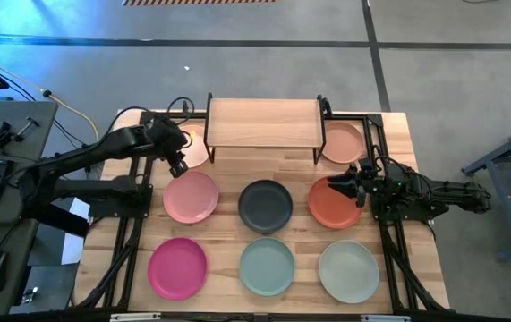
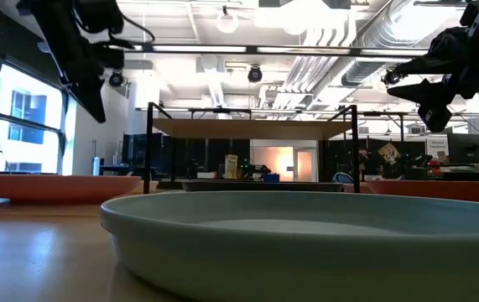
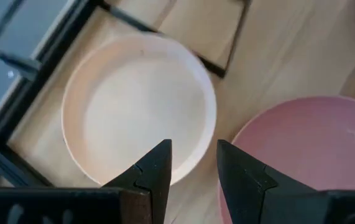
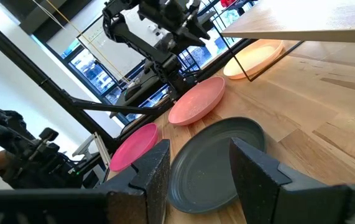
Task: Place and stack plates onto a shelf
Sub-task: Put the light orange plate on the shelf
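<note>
High view first: we see the wooden table (image 1: 421, 268) filling the middle, and at its far edge the shelf (image 1: 262, 122), a light board on thin black legs with nothing on top of it. Both dark arms come next in size. Our left arm reaches in from the left, and the left gripper (image 1: 179, 166) hangs above the gap between the peach plate (image 1: 195, 152) and the pink plate (image 1: 191, 196); in the left wrist view its fingers (image 3: 154, 175) stand parted with nothing between them, the peach plate (image 3: 137, 106) and the pink plate (image 3: 308, 143) showing below. Our right arm lies along the right side, and the right gripper (image 1: 343, 185) sits over the far part of the terracotta plate (image 1: 334, 202), released and empty; its wrist view shows the fingers (image 4: 155, 171) apart, looking toward the charcoal plate (image 4: 211, 163).

We count 8 plates on the table. The peach plate lies just left of the shelf, partly under its left end, and 1 more peach-toned plate (image 1: 342, 141) lies at the shelf's right end. In the middle row, left to right, are pink, the charcoal plate (image 1: 265, 204) and terracotta. In the near row are the magenta plate (image 1: 177, 266), the pale teal plate (image 1: 267, 266) and the off-white plate (image 1: 349, 271).

Low view: the pale teal plate (image 2: 306, 239) fills the foreground, with the shelf (image 2: 252, 127) beyond it.
</note>
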Controlling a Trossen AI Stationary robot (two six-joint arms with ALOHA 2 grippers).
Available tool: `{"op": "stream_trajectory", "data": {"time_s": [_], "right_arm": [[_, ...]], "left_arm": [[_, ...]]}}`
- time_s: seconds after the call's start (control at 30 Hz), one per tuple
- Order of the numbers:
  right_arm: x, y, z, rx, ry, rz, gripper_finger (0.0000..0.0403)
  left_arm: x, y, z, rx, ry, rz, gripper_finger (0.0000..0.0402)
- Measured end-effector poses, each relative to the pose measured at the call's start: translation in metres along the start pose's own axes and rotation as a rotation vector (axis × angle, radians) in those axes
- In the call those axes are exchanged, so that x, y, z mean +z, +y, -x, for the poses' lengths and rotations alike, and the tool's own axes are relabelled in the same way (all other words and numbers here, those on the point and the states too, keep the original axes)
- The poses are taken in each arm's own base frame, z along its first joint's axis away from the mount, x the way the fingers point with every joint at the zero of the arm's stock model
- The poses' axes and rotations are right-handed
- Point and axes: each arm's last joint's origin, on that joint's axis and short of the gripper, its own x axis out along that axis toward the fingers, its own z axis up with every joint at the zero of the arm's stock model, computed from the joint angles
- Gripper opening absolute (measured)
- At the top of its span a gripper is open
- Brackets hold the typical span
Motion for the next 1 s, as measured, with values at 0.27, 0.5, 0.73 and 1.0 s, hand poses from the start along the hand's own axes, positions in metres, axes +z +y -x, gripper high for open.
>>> {"op": "stream_trajectory", "data": {"time_s": [0.27,0.5,0.73,1.0], "right_arm": [[0.000,0.000,0.000,0.000,0.000,0.000,0.0147],[0.000,0.000,0.000,0.000,0.000,0.000,0.0147],[0.000,0.000,0.000,0.000,0.000,0.000,0.0147],[0.000,0.000,0.000,0.000,0.000,0.000,0.0147]], "left_arm": [[0.005,0.008,-0.027,-0.105,0.122,-0.030,0.0117],[0.008,0.015,-0.050,-0.179,0.196,-0.073,0.0117],[0.011,0.018,-0.070,-0.216,0.237,-0.073,0.0117],[0.010,0.018,-0.084,-0.240,0.292,-0.130,0.0117]]}}
